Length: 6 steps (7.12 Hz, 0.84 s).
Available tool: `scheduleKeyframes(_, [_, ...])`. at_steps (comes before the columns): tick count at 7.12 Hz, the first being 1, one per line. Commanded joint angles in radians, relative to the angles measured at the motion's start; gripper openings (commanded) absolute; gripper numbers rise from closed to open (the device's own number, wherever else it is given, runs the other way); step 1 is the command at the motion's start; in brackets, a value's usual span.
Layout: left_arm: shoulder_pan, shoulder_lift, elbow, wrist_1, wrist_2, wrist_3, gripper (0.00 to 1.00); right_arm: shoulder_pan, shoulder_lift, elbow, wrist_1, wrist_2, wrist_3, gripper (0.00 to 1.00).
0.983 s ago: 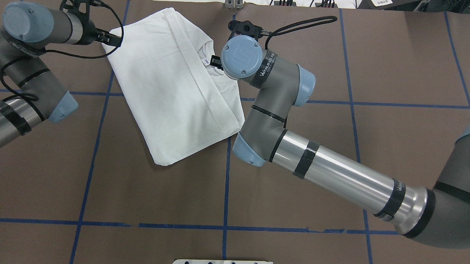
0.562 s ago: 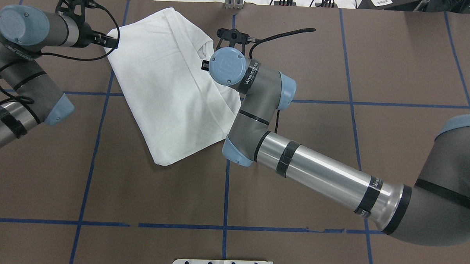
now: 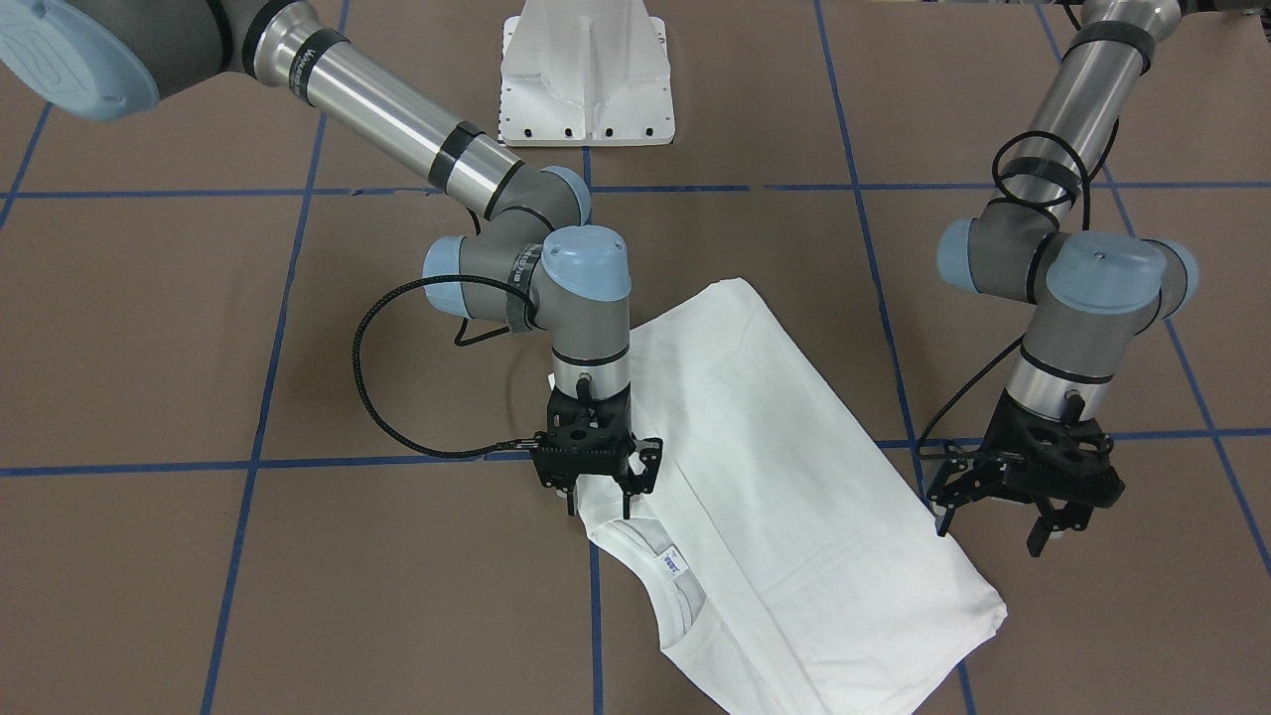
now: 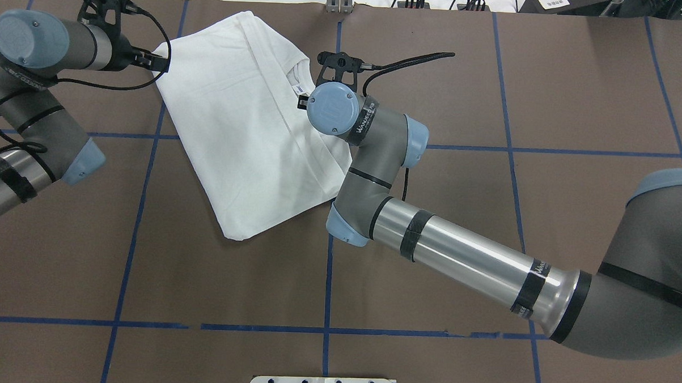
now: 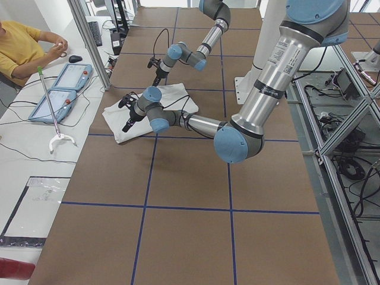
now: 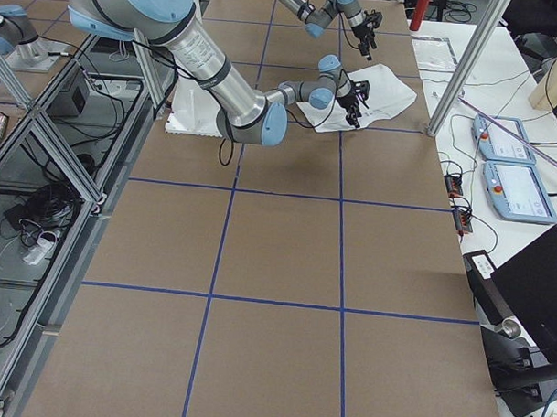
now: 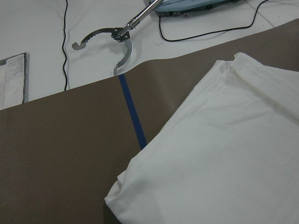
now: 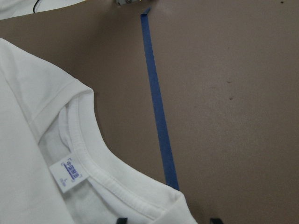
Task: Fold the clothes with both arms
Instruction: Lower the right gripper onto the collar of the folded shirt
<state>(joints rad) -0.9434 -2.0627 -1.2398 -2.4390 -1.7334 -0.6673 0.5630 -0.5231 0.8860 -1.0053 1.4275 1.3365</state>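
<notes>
The white shirt (image 4: 247, 126) lies folded into a slanted rectangle on the brown table, its ribbed collar and small label (image 3: 673, 562) facing up at the far edge. My right gripper (image 3: 599, 508) points down at a slant at the shoulder beside the collar. It is open, and its black fingertips (image 8: 121, 220) straddle the shoulder corner of the shirt (image 8: 28, 140). My left gripper (image 3: 988, 531) hangs open just off the shirt's opposite far corner, touching nothing. The left wrist view shows that corner of the shirt (image 7: 224, 158) but no fingers.
The white pedestal (image 3: 586, 79) stands at the robot's side of the table. Blue tape lines (image 4: 327, 282) cross the brown surface. Beyond the far edge lie a metal grabber tool (image 7: 117, 37), two pendants (image 5: 59, 89) and cables. A seated person (image 5: 24, 47) is there.
My right wrist has moved down toward the table and a little sideways, staying over the collar. My left wrist has edged slightly left. The shirt has not moved.
</notes>
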Motion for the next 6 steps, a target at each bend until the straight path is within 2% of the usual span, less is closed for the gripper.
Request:
scheduleKeyframes(1, [0.0,0.001,0.0,0.0,-0.002,0.0,1.0,-0.002,-0.003,-0.007,0.001,-0.002,-0.036,0.66])
scheduleKeyframes(3, [0.0,0.001,0.0,0.0,0.0,0.0,1.0,-0.003,-0.005,-0.007,0.001,-0.002,-0.039,0.62])
scheduleKeyframes(4, [0.0,0.001,0.0,0.0,0.0,0.0,1.0,-0.005,-0.005,-0.007,0.001,-0.002,-0.039,0.53])
scheduleKeyframes(5, [0.0,0.001,0.0,0.0,0.0,0.0,1.0,-0.006,-0.006,-0.007,0.001,-0.002,-0.039,0.37])
scheduleKeyframes(6, [0.0,0.001,0.0,0.0,-0.002,0.0,1.0,-0.006,-0.008,-0.007,0.001,-0.002,-0.039,0.29])
